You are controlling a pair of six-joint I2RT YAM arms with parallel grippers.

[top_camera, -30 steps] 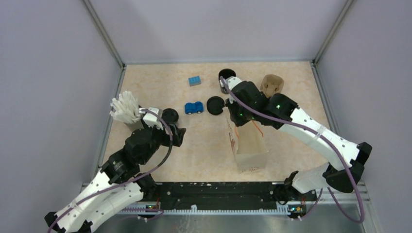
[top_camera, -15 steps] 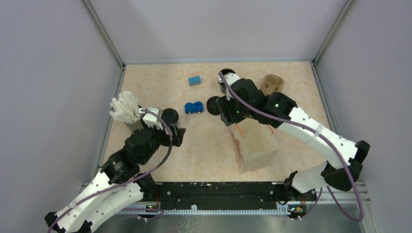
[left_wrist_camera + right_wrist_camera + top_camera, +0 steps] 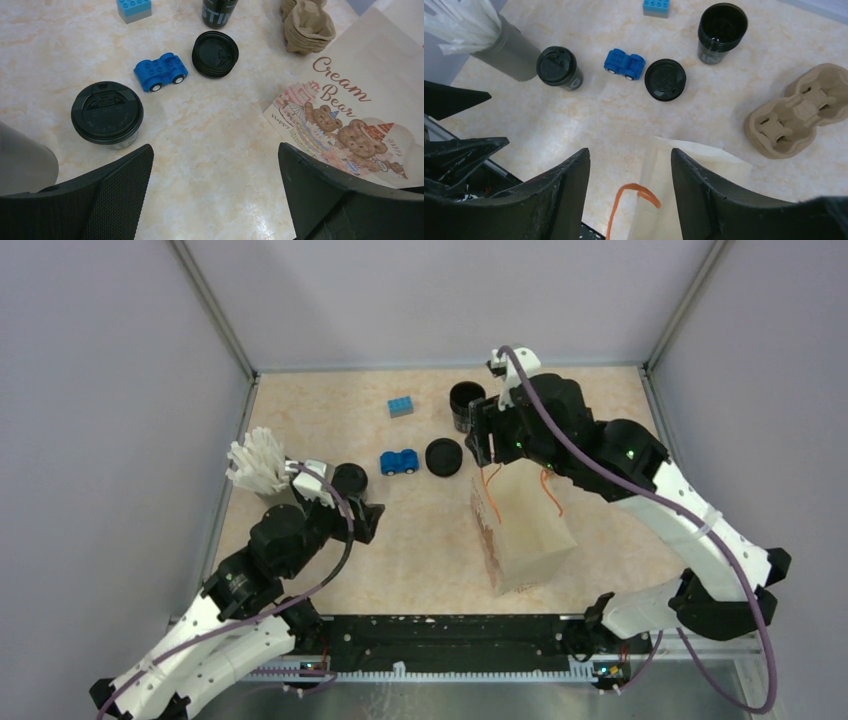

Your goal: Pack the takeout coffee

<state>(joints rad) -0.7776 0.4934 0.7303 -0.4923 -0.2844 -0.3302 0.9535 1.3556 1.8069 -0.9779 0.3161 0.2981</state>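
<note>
We log: left claw wide open, empty | right claw parted, empty, above bag | cup uncovered, lid beside car.

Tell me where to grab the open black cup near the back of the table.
Probably its round wall just below the rim, from the side, with the right pincer. The open black cup stands upright and lidless, with the loose lid lying apart, so its sides look free.
</note>
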